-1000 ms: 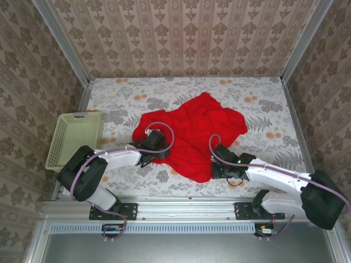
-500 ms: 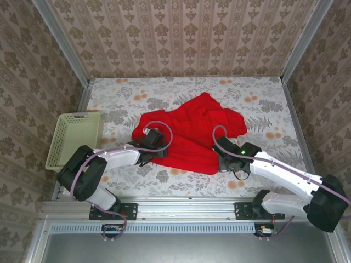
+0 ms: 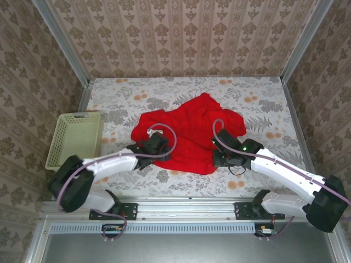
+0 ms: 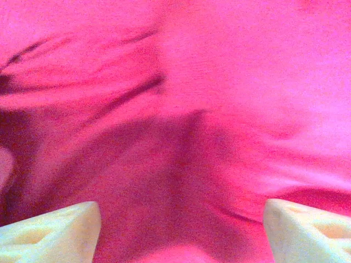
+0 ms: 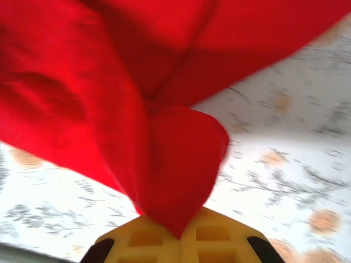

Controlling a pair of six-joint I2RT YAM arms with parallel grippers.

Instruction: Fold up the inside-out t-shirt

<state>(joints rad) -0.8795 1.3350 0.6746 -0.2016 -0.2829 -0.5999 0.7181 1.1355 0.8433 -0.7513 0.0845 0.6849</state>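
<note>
Remote station, overhead view: the inside-out t-shirt point(image 3: 189, 129) lies in a rumpled red heap at the centre of the frame on the flower-printed surface point(image 3: 263, 104). Its near edge is bunched between my two sets of fingers.

The right fingers point(image 5: 216, 241) are closed on a fold of the cloth at the lower right of the heap. In the right wrist view that fold rises out of the yellow tips as a rounded tongue, lifted clear of the surface beneath. The left fingers point(image 4: 52, 230) stand wide apart over the lower left part of the shirt. Their pale tips sit at the bottom corners of the left wrist view, with wrinkled red cloth between them and nothing pinched. A pale yellow-green basket point(image 3: 74, 137) sits at the left edge of the frame, apart from the shirt.

As I judge it, the job is barely begun. No straight edge, flat panel or layered fold shows anywhere, and I cannot pick out sleeves, collar or hem in the heap. Nearly everything looks left to do — spread the shirt flat, then fold it.

I read no brand, label or writing on the shirt or the basket, and no tag or seam label shows in the close views either. The walls point(image 3: 181, 38) carry a repeated ornament, not lettering.
</note>
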